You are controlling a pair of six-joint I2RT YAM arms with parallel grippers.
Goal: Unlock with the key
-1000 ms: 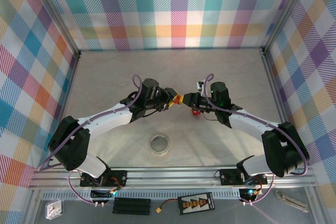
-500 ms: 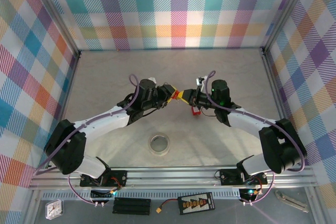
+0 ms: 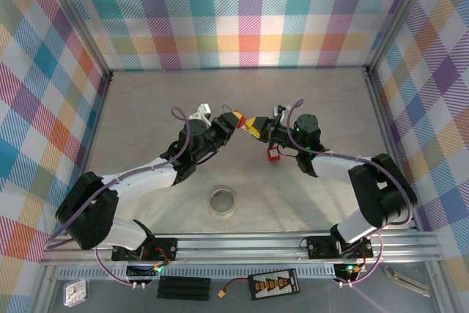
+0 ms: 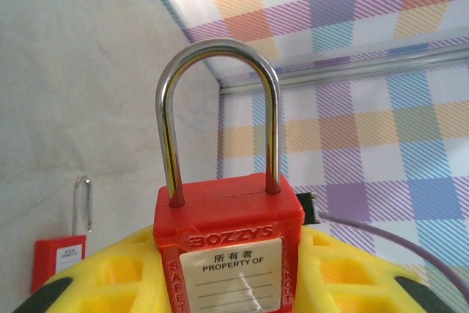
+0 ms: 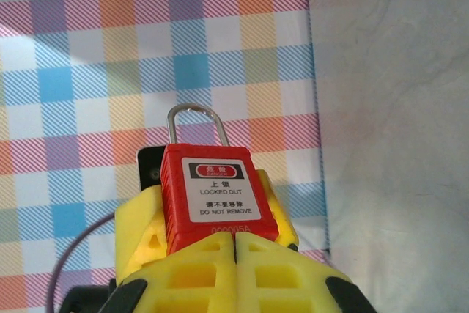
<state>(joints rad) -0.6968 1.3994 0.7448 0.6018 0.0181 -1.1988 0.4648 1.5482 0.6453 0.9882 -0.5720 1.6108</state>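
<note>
A red safety padlock point(image 4: 227, 218) with a steel shackle stands upright between the yellow fingers of my left gripper point(image 4: 227, 287), which is shut on its body. From above, that padlock point(image 3: 236, 119) is held over mid-table. My right gripper point(image 5: 236, 276) sits just below the padlock's point(image 5: 216, 192) bottom end, its yellow fingers pressed together. In the top view the right gripper point(image 3: 256, 127) meets the left gripper point(image 3: 236, 124) tip to tip. The key is hidden.
A second, smaller red padlock point(image 3: 274, 155) lies on the table beneath the right wrist; it is the small padlock point(image 4: 58, 258) low on the left in the left wrist view. A roll of tape point(image 3: 222, 201) lies nearer the arm bases. Plaid walls enclose the table.
Both grippers have moved together toward the back wall with the padlock between them. The right gripper's fingers have closed.
</note>
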